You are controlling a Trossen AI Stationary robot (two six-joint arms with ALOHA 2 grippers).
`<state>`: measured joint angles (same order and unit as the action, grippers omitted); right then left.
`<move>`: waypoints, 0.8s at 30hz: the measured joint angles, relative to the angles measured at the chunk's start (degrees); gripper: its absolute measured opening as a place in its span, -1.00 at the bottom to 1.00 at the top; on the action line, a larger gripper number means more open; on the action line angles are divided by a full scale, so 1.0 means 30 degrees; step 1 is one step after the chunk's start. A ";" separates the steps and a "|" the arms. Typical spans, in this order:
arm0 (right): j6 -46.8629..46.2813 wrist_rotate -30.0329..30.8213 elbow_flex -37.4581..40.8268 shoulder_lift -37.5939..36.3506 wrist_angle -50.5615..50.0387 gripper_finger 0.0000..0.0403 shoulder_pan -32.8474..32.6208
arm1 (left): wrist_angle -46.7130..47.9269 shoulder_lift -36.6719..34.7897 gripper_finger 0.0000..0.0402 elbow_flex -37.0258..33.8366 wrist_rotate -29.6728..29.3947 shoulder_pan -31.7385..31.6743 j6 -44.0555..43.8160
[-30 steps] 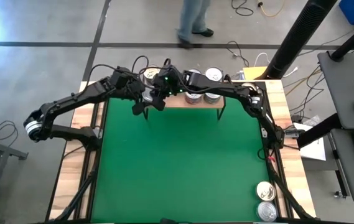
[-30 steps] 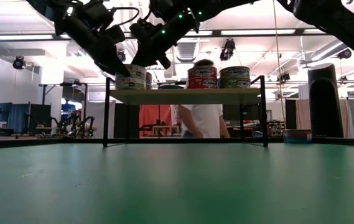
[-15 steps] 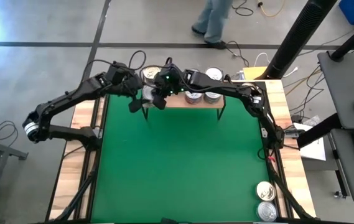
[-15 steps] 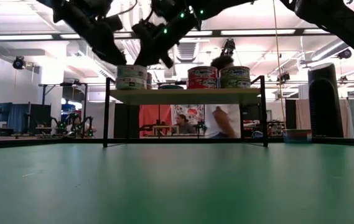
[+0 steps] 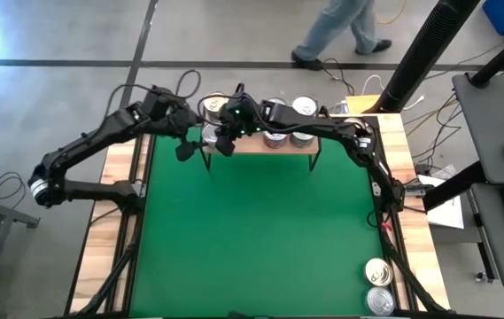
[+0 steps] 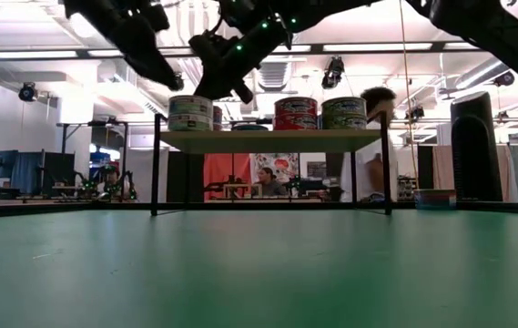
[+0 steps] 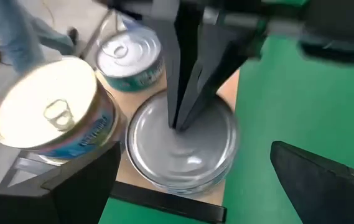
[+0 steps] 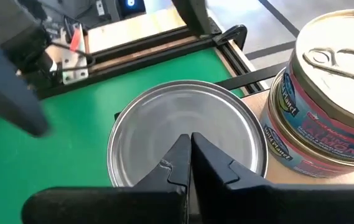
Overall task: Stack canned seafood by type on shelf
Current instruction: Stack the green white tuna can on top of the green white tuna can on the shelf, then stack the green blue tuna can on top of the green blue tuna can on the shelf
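The shelf (image 5: pixel 280 148), a light-wood board on black legs, stands at the table's far edge. On its left end sits a tin with a plain silver top (image 7: pixel 183 146). Beside it are a gold-topped tin (image 7: pixel 46 118) and a bluish tin (image 7: pixel 130 56). Further right stand stacks of red-labelled tins (image 6: pixel 296 113) and green-labelled tins (image 6: pixel 344 112). My right gripper (image 8: pixel 190 146) is shut, its tips on the silver top. My left gripper (image 5: pixel 185 149) hangs open above and left of that tin, touching nothing. My right gripper rests its shut fingertips (image 7: pixel 180 121) on the middle of the tin's flat silver top (image 8: pixel 164 124). The fingers slant down onto it from the shelf's right side. The tin stands upright on the shelf's left end.
Two more tins (image 5: pixel 376 270) (image 5: pixel 380 301) lie at the table's near right corner. The green mat (image 5: pixel 260 230) in front of the shelf is bare. A person walks across the floor beyond the table's far edge (image 5: pixel 340 31).
My left gripper has risen and drawn back toward the table's left edge, away from the silver-topped tin, staying open. The tin has stayed in place on the shelf under my right gripper. A person behind the table has walked toward the right.
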<state>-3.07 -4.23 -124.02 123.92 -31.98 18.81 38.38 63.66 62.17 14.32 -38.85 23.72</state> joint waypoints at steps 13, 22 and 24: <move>-0.0763 0.1310 -0.0779 -0.1349 0.1844 -0.95 -0.0063 | 0.1829 -0.4057 0.98 0.0079 0.0003 0.0022 -0.2626; -0.1000 0.3631 -0.0716 -0.1382 -0.0540 -0.95 -0.0848 | 0.2185 -0.7363 0.98 -0.1574 0.1562 0.0683 -0.5498; -0.0972 0.4357 -0.0716 -0.1549 -0.0612 -0.95 -0.1297 | 0.2593 -0.8121 0.98 -0.1903 0.1903 0.0968 -0.6134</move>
<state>-5.99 8.84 -126.17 119.27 -33.81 14.92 46.15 39.29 56.46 20.03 -35.95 5.32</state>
